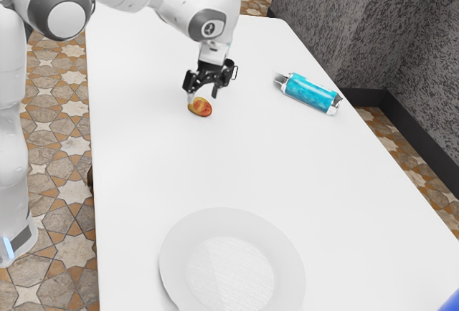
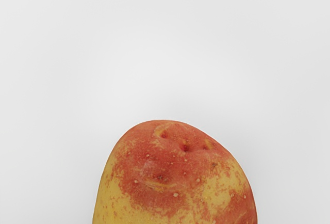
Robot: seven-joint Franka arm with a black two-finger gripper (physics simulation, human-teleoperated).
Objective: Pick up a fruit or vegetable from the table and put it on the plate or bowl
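One arm reaches down, its pincer (image 1: 204,95) spread apart just above the potato (image 1: 201,108).

White table (image 1: 287,175) under the gripper (image 1: 201,98), broad, evenly lit. Around the table, well out from the gripper, tiled floor (image 1: 57,203) in brown and beige star patterns. Farther beyond, dark grey speckled wall (image 1: 358,17) with black baseboard (image 1: 423,142).
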